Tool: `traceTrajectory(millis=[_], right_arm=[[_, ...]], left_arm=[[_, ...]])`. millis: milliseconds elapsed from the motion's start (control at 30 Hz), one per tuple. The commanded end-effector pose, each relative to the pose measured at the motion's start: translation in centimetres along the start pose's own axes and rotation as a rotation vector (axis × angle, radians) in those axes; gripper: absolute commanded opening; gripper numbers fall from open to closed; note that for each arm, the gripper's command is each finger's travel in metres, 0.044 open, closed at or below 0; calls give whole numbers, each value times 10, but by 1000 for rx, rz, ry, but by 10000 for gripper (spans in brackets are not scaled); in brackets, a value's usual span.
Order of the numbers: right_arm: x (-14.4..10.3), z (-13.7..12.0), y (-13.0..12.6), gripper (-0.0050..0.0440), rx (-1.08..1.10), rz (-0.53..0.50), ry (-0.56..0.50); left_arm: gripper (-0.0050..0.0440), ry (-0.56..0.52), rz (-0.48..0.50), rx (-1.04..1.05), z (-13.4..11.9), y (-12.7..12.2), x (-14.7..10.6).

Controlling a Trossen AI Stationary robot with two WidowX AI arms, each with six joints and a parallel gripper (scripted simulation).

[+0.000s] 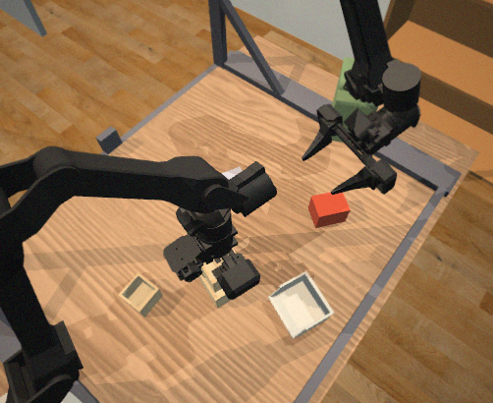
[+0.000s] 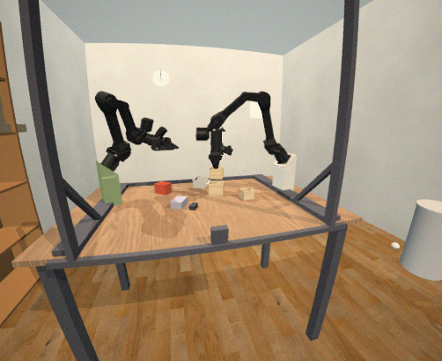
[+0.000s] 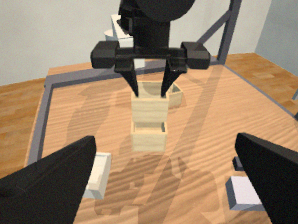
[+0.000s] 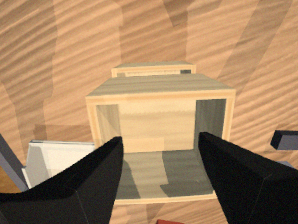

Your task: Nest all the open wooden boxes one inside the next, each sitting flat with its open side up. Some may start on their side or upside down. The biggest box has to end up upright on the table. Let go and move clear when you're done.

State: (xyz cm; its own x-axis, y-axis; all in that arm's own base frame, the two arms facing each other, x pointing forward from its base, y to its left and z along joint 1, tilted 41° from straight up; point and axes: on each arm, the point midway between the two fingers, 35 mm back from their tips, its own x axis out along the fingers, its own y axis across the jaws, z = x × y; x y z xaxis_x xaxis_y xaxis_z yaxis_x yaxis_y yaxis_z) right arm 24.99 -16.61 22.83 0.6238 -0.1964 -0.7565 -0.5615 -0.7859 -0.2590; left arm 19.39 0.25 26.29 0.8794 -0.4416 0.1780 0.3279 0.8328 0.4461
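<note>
Surface (image 1: 126,221) (image 2: 165,229) (image 3: 200,105) (image 4: 75,25): above the lower box (image 1: 220,301) (image 2: 216,189) (image 3: 149,141) (image 4: 153,66), right pincer (image 1: 215,272) (image 2: 215,166) (image 3: 150,96) (image 4: 160,137) is bracing outward inside the raised box (image 1: 210,271) (image 2: 217,173) (image 3: 149,111) (image 4: 157,120), needing centring (walls parallel) before lowering; left pincer (image 1: 318,176) (image 2: 176,146) (image 3: 166,136) is standing spread.

A red block (image 1: 329,209) sits apart from the open white box (image 1: 301,306).
</note>
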Motion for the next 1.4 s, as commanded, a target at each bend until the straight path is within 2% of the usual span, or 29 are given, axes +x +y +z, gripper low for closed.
traceTrajectory(millis=[0,367,433,1367], right_arm=[[7,-1,0,295,2,4,3],[24,-1,0,295,2,4,3],[17,-5,-1,295,-5,0,23],[30,-1,0,295,1,4,4]], left_arm=[[400,-10,-1,30,7,1,1],[400,-10,-1,30,7,1,1],[400,-10,-1,30,7,1,1],[400,-10,-1,30,7,1,1]])
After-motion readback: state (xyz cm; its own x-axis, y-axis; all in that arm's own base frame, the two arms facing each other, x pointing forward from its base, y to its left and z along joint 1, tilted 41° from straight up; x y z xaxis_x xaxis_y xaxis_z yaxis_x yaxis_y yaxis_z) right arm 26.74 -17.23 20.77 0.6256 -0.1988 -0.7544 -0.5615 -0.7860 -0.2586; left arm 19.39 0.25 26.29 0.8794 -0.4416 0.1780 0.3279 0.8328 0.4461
